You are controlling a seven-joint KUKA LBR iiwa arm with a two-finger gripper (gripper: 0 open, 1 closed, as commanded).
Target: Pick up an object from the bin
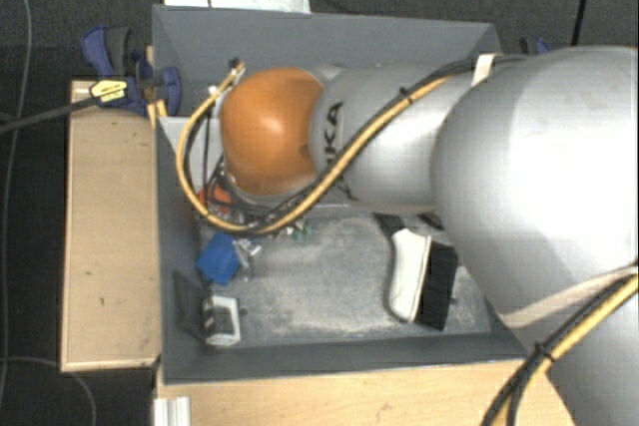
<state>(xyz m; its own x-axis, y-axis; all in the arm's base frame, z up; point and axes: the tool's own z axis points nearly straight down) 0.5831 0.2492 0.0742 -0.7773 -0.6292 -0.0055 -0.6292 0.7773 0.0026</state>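
The arm (479, 175) is stretched in from the right. Its round orange cover (268, 130) is held over the far left part of the bin (329, 35). The claw (240, 229) is tucked under that cover, low over the bin floor. How wide it is cannot be told, because it is hidden by the cover. Nothing is seen held in it.

A small blue thing (217, 261) is found just beside the claw, on its near left side. It is the closest thing of all. It looks like a short lump, so no long side can be made out. Whether it is touched by the claw cannot be told.

A black and white thing (212, 316) is lying in the near left corner, a little past the blue thing. A white brush (407, 274) with black bristles is lying well apart on the right, partly under the arm. Its long side is pointed from far to near.

The blue thing is judged to be the one most likely to be picked. For that, the claw would need to be moved only a little, toward the near left. For the brush, a much longer move to the right would be needed. The pick is judged to be not yet done.
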